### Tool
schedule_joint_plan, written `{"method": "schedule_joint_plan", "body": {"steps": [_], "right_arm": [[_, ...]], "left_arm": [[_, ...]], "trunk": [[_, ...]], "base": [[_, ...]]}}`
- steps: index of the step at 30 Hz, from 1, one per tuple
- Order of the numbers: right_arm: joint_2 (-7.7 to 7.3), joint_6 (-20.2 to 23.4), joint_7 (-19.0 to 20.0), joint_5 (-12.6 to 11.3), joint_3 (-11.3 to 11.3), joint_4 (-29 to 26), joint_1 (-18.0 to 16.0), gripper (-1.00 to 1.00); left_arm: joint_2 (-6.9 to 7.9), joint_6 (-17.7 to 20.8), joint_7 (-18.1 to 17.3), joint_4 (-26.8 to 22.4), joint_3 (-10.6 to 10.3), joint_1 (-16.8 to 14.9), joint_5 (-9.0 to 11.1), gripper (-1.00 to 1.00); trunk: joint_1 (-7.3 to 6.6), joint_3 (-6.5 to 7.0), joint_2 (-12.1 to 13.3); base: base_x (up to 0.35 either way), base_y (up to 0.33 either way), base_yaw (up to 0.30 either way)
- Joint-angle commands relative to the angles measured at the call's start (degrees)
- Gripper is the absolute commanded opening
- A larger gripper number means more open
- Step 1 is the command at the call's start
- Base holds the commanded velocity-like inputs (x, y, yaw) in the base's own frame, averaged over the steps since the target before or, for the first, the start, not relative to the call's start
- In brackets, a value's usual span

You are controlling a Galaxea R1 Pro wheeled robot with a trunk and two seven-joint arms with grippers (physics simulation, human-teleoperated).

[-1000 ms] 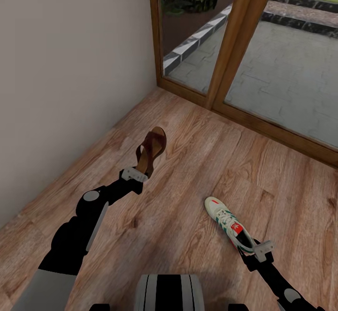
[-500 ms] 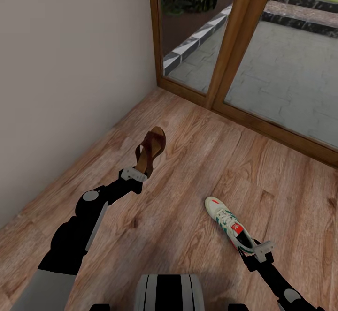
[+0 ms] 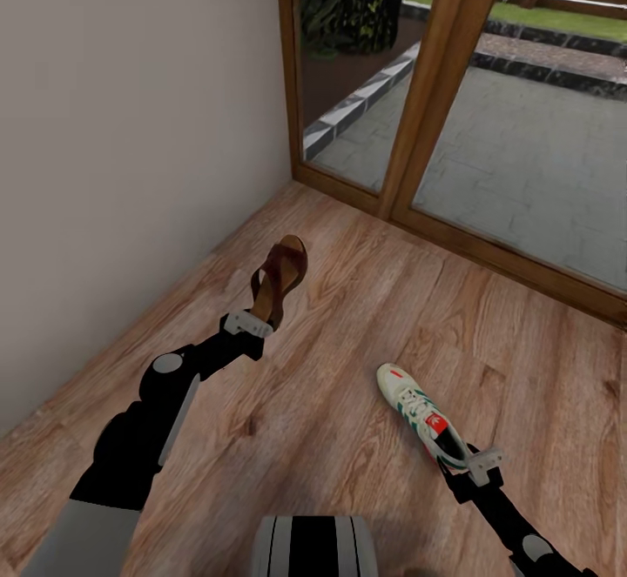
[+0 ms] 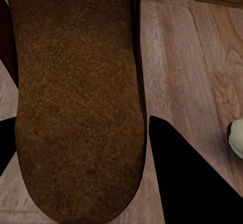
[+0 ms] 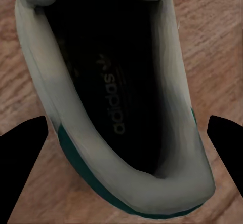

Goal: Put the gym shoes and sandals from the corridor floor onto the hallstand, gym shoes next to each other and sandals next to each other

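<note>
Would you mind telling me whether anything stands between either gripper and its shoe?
Nothing visible does. The left gripper already holds the sandal by its heel end, and the right gripper holds the gym shoe at its heel, above the floor.

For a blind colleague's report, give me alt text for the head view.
The left end effector holds a brown sandal upright, and the right end effector grips a white sneaker by its heel, above a wood floor beside a wall and a glass door.
</note>
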Motion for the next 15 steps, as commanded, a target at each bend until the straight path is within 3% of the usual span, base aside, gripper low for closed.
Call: {"method": "schedule_joint_plan", "body": {"steps": [1, 15], "right_arm": [[0.01, -0.18, 0.29, -0.59, 0.16, 0.04, -0.03, -1.00], [0.60, -0.18, 0.23, -0.59, 0.15, 0.43, -0.03, -1.00]], "left_arm": [[0.03, 0.06, -0.38, -0.08, 0.05, -0.02, -0.81, -1.00], [0.62, 0.08, -0.28, 0.12, 1.70, 0.20, -0.94, -1.00]], "trunk": [[-0.03, 0.19, 0.00], [-0.39, 4.00, 0.19]], "base": [[0.000, 0.000, 0.000], [0.000, 0.000, 0.000]]}}
